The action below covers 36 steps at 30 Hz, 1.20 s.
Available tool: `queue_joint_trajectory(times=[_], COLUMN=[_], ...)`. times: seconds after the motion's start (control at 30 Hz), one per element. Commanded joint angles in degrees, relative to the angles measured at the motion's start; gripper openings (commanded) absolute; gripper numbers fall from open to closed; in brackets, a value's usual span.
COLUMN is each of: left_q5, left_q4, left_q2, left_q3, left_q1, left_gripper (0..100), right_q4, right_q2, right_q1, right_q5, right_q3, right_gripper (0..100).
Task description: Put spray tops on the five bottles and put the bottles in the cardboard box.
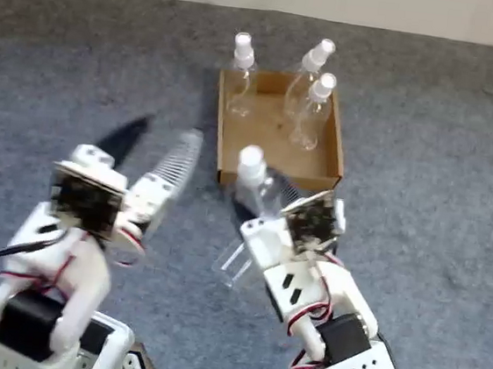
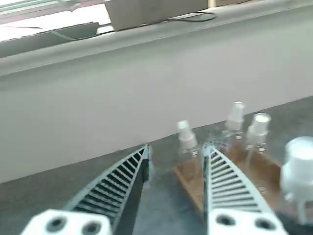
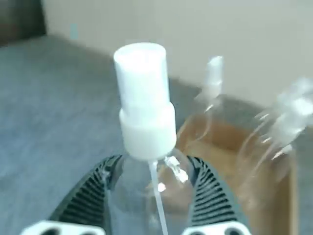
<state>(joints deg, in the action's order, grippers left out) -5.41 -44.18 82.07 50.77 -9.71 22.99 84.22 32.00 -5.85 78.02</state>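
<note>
Your right gripper (image 3: 152,164) has its jaws clamped on the capped bottle (image 3: 144,98), just short of the cardboard box (image 1: 220,129). Lift it over the front wall, keep it upright, and set it down clear of the three bottles (image 1: 311,112) inside. The left gripper (image 1: 168,129) hovers with its jaws part open and empty.

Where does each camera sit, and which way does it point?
High view: above the table, looking down on the left claw, right claw and cardboard box.
Left wrist view: on the left arm, looking past its open claw toward the box.
Right wrist view: on the right arm, facing the bottle its claw holds.
All share the box.
</note>
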Motion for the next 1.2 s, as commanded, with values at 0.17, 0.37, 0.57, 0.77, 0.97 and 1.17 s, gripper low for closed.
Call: queue_joint_trajectory(times=[0.17, 0.37, 0.57, 0.77, 0.97, 1.17], left_q5=[-2.81, -2.64, 2.46, 2.90, 2.73, 2.73], left_q4=[-6.68, 0.26, 0.97, 6.42, 10.64, 11.69], left_q2=[0.31, 0.40, 0.40, -0.22, -0.22, -0.22], left_q3=[10.77, 20.62, 20.79, 21.41, 24.13, 25.45], left_q1=[10.59, 7.25, 6.90, 6.81, 6.81, 6.81], left_gripper=[17, 20, 27, 28, 28, 28], right_q4=[-12.18, -12.09, -11.65, -1.54, 4.97, 9.54], right_q2=[-26.95, -53.76, -63.52, -63.43, -60.35, -52.09], right_q1=[-5.49, -1.98, 3.56, 7.16, 7.25, 6.90], right_q5=[7.65, 14.07, 14.24, 14.42, 20.92, 20.84], right_q3=[-22.64, -42.51, -49.89, -50.24, -51.21, -51.12], right_gripper=[0.4, 0.4, 0.4, 0.4, 0.4, 0.4])
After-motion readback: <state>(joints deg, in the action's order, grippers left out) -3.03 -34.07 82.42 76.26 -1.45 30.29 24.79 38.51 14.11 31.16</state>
